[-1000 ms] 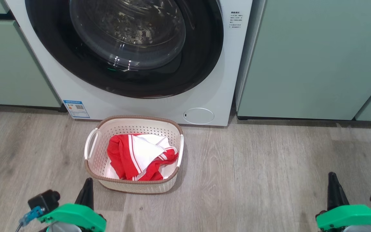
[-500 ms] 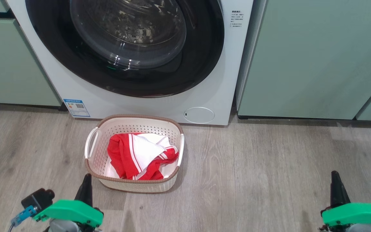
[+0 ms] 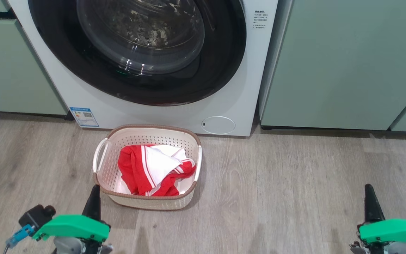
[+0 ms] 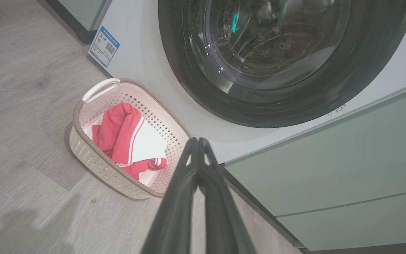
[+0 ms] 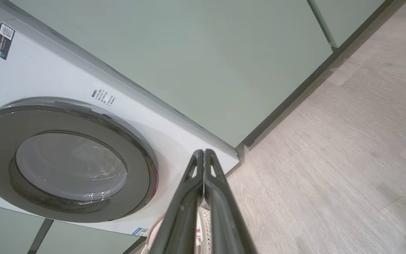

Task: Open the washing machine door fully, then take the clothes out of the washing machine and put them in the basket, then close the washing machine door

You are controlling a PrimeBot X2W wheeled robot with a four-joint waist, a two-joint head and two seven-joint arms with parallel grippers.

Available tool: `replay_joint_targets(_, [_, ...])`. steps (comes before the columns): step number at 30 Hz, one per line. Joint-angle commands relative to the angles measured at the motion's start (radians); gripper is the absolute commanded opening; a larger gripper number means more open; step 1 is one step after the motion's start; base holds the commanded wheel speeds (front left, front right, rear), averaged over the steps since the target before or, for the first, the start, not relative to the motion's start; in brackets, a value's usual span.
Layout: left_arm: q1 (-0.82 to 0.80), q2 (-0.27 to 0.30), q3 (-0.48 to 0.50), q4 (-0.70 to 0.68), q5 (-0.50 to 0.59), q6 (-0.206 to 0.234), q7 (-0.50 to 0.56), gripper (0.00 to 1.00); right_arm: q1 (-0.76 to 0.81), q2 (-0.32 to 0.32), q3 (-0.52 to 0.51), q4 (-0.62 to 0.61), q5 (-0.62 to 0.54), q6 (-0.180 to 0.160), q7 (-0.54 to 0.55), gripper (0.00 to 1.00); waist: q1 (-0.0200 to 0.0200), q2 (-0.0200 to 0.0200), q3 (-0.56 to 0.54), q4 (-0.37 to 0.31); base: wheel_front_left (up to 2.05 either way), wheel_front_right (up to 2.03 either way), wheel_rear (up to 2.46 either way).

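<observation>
Two pincers shut, empty: left gripper (image 3: 94, 193), right gripper (image 3: 369, 192). Clothes (image 3: 150, 169) in basket (image 3: 146, 126), before washer (image 3: 247, 106). Door (image 3: 220, 63) judged closed. Final step seemingly done; next, only checking flush seating.

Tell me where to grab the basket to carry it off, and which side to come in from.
Probably the white handle on the left end of the basket: it loops clear of the rim, leaving a gap for a finger. Come from above on the robot's left, jaws spanning the bar. The left gripper, shut at present, is nearest.
</observation>
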Motion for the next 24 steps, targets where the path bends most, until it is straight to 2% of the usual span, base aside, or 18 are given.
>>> replay_joint_targets(1, [-0.044, 0.005, 0.026, -0.039, -0.021, 0.0, 0.005, 0.0, -0.051, -0.01, 0.005, -0.038, 0.022, 0.0, 0.004, 0.0, 0.0, 0.0, 0.0, 0.0, 0.0, 0.0, 0.0])
replay_joint_targets(24, [-0.044, -0.007, 0.05, -0.112, -0.265, 0.001, 0.073, 0.0, -0.062, -0.012, -0.006, -0.072, 0.266, -0.001, 0.072, 0.0, 0.0, 0.0, 0.007, 0.004, 0.0, 0.0, 0.0])
